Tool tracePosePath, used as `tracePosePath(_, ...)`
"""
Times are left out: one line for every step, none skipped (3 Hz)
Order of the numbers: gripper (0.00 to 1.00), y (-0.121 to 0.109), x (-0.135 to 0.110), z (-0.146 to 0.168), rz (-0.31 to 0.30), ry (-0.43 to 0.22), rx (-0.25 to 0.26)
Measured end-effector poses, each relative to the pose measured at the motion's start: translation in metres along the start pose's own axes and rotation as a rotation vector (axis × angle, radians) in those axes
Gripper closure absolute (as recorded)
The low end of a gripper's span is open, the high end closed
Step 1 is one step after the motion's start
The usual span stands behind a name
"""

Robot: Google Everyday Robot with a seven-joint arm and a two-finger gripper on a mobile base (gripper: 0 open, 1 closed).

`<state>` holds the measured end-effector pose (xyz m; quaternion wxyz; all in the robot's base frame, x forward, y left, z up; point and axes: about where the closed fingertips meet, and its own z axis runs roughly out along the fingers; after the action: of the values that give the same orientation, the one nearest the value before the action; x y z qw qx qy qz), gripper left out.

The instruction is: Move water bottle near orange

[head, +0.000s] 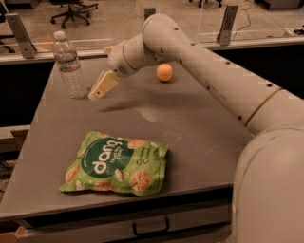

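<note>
Grey and matte, the worktop (199, 128) is a flat slab with a faintly scuffed, paler patch near its middle, and it stands in a room with a hard, light floor.

You have the water bottle (69, 66) upright near the far left corner. It is tall and slim, of clear ribbed plastic, with a white cap (59, 34) and a pale label band around its upper half.

Just to its right hangs the tool (97, 92), a cream-coloured wedge that tapers down and to the left, towards the bottle's lower part. You cannot tell from this view whether the tool is open or closed, nor whether it touches the bottle. A soft shadow lies on the worktop beneath it.

The orange (165, 72), small, round and smooth, sits on the far side of the worktop, well apart from the bottle, with the tool between the two.

The arm (213, 76) is a thick, smooth white tube with small dark dots along it; it runs from the lower right up over the worktop and bends above the orange.

Nearer to you lies a green snack bag (116, 163), flat, crinkled and glossy, printed with white lettering and round crackers.

Below the front edge you see a drawer handle (149, 228). Behind the worktop stand slanted metal posts (19, 28) and an office chair (71, 9).
</note>
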<state>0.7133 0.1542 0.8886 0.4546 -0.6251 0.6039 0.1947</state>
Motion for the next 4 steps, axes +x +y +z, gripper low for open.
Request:
tracePosePath(0.0,-0.002,0.0,0.032,0.053,-0.068,-0.02)
tracePosePath(0.0,0.004,-0.015,0.06,0.103,-0.142,-0.073)
tracePosePath(0.0,0.014,-0.04,0.075,0.135,-0.206,-0.139)
tracePosePath(0.25,0.024,-0.06,0.079,0.179,-0.23,-0.193)
